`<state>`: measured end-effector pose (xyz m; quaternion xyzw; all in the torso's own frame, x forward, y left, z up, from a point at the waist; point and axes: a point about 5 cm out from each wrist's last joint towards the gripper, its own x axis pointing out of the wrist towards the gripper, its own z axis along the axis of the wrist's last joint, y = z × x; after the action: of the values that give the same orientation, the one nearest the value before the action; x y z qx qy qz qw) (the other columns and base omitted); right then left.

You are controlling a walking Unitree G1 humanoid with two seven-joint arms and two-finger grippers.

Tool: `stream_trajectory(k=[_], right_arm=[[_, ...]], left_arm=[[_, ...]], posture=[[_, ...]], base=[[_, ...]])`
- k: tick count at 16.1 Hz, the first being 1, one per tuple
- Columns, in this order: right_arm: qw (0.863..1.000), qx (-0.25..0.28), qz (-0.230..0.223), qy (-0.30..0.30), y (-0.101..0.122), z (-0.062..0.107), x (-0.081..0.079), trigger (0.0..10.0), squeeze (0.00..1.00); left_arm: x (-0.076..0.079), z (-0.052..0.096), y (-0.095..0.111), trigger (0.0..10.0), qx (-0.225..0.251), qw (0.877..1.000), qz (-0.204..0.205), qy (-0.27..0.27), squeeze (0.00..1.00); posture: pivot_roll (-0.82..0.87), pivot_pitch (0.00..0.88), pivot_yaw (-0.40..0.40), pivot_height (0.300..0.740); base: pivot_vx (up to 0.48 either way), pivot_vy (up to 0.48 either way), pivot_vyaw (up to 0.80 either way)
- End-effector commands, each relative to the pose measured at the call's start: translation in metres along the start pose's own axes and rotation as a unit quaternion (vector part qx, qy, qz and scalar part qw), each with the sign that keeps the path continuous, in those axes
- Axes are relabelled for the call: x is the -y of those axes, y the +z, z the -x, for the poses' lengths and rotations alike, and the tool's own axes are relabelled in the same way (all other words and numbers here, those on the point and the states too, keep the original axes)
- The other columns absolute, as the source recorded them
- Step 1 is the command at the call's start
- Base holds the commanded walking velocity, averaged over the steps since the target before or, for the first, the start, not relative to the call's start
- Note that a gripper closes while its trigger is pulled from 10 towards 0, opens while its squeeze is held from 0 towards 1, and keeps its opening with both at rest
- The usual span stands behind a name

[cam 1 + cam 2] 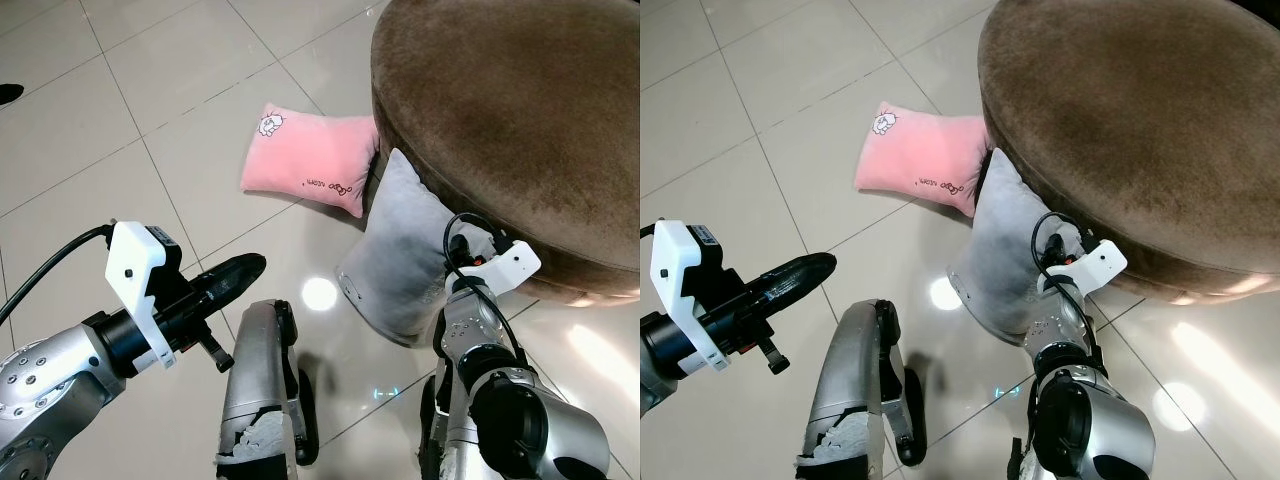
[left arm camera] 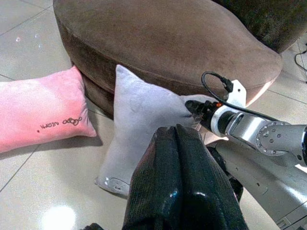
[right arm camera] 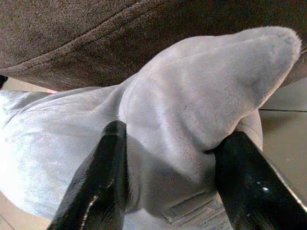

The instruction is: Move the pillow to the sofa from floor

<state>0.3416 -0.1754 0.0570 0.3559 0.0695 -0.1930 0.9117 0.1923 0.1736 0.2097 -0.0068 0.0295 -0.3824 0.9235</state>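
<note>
Grey pillow (image 1: 400, 265) leans on the floor against the brown sofa (image 1: 520, 120), my right gripper (image 3: 168, 158) pinching its corner. That shallow bite may slip as I lift. My left gripper (image 1: 225, 280) hovers over open floor, fingers pressed together.

A pillow (image 1: 405, 255) leans against the sofa (image 1: 510, 120), on the floor (image 1: 150, 130). A second pillow (image 1: 310, 160) lies just left and farther, touching the sofa.
</note>
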Motion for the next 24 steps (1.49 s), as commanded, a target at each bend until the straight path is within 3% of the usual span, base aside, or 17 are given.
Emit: stream_trajectory(k=[1, 7, 11, 14, 15, 16, 17, 19, 21, 22, 23, 24], right_arm=[[1.000, -0.028, 0.001, -0.005, -0.016, 0.006, 0.003, 0.0, 0.00], [1.000, -0.027, -0.004, 0.004, -0.016, 0.006, 0.002, 0.0, 0.00], [0.999, -0.020, -0.035, 0.030, -0.020, 0.009, -0.007, 0.0, 0.00], [0.994, 0.010, -0.054, 0.092, -0.014, 0.013, -0.029, 0.0, 0.00], [0.989, 0.016, -0.050, 0.138, -0.008, 0.017, -0.046, 0.0, 0.00], [0.987, 0.020, -0.049, 0.151, -0.005, 0.019, -0.052, 0.0, 0.00], [0.978, 0.041, -0.057, 0.195, 0.012, 0.033, -0.074, 0.0, 0.00], [0.972, 0.060, -0.063, 0.219, 0.031, 0.046, -0.088, 0.0, 0.00], [0.957, 0.119, -0.044, 0.260, 0.085, 0.080, -0.110, 0.0, 0.00], [0.952, 0.137, -0.044, 0.271, 0.102, 0.087, -0.119, 3.4, 0.00], [0.948, 0.152, -0.014, 0.280, 0.115, 0.096, -0.125, 10.0, 0.00], [0.943, 0.159, -0.001, 0.291, 0.121, 0.103, -0.129, 10.0, 0.00]], left_arm=[[0.004, 0.004, 0.002, 10.0, -0.007, 1.000, -0.005, -0.002, 0.00], [0.004, 0.002, -0.001, 10.0, -0.008, 1.000, -0.002, -0.002, 0.00], [-0.002, -0.012, -0.013, 10.0, 0.002, 1.000, 0.005, 0.006, 0.00], [-0.019, -0.023, -0.028, 10.0, 0.023, 0.998, 0.015, 0.062, 0.00], [-0.019, -0.028, -0.033, 10.0, 0.035, 0.996, 0.019, 0.076, 0.00], [-0.018, -0.029, -0.034, 10.0, 0.038, 0.996, 0.020, 0.078, 0.00], [-0.016, -0.030, -0.035, 10.0, 0.048, 0.995, 0.017, 0.091, 0.00], [-0.017, -0.035, -0.031, 10.0, 0.068, 0.992, 0.015, 0.107, 0.00], [-0.017, -0.054, -0.012, 10.0, 0.114, 0.987, -0.013, 0.113, 0.00], [-0.018, -0.062, -0.008, 10.0, 0.112, 0.987, -0.008, 0.118, 0.00], [-0.017, -0.067, -0.005, 10.0, 0.111, 0.987, -0.015, 0.118, 0.00], [-0.017, -0.071, -0.003, 10.0, 0.116, 0.986, -0.017, 0.115, 0.00]], posture=[[0.33, 0.315, 0.197, 0.506], [0.31, 0.294, 0.189, 0.506], [0.20, 0.231, 0.153, 0.506], [0.09, 0.169, 0.104, 0.506], [0.05, 0.140, 0.089, 0.506], [0.05, 0.140, 0.089, 0.506], [0.00, 0.109, 0.078, 0.506], [-0.02, 0.082, 0.066, 0.506], [-0.05, 0.052, 0.058, 0.506], [-0.07, 0.034, 0.066, 0.506], [-0.07, 0.025, 0.069, 0.506], [-0.08, 0.011, 0.076, 0.506]], base=[[0.000, 0.000, 0.00], [0.000, 0.000, 0.00], [0.000, 0.000, 0.00], [0.000, 0.000, 0.00], [0.000, 0.000, 0.00], [0.000, 0.000, 0.00], [0.000, 0.000, 0.00], [0.000, 0.000, 0.00], [0.000, 0.000, 0.00], [0.000, 0.000, 0.00], [0.000, 0.000, 0.00], [0.000, 0.000, 0.00]])
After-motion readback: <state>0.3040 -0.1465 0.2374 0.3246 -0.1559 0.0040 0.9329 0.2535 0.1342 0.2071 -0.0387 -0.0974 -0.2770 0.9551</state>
